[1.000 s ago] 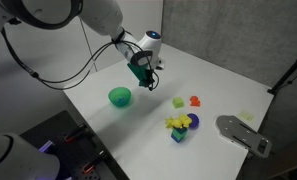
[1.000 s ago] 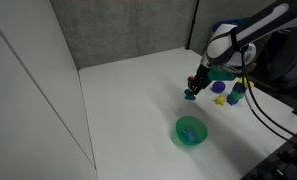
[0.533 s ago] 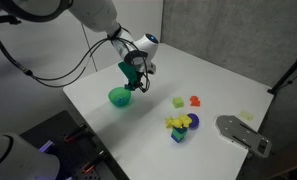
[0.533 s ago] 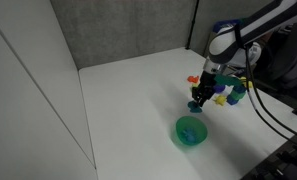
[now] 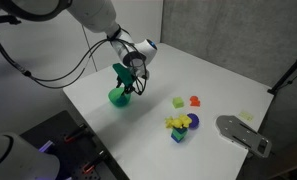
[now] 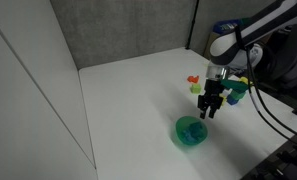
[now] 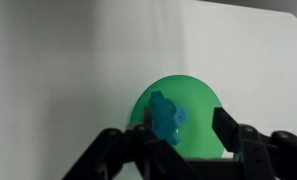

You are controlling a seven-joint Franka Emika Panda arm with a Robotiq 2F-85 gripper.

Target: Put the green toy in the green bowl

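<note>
In the wrist view the small dark teal-green toy [image 7: 166,118] sits in the bright green bowl [image 7: 200,100]. The toy lies clear of the left finger, and a gap shows between it and the right finger. The gripper [image 7: 185,128] looks open above the toy. In both exterior views the gripper [image 5: 123,86] [image 6: 209,108] hangs just above the bowl [image 5: 116,98] [image 6: 190,132], near its rim. The toy shows in one of those views.
A yellow-green toy piece [image 5: 178,102] and an orange piece [image 5: 195,101] lie on the white table. A yellow, purple and blue cluster [image 5: 180,124] lies nearer the front. A grey device [image 5: 243,133] sits at the table's edge. A wall borders the table [image 6: 128,110].
The gripper has carried the toy from the middle of the table to just over the bowl. Its fingers now show a gap beside the toy.
</note>
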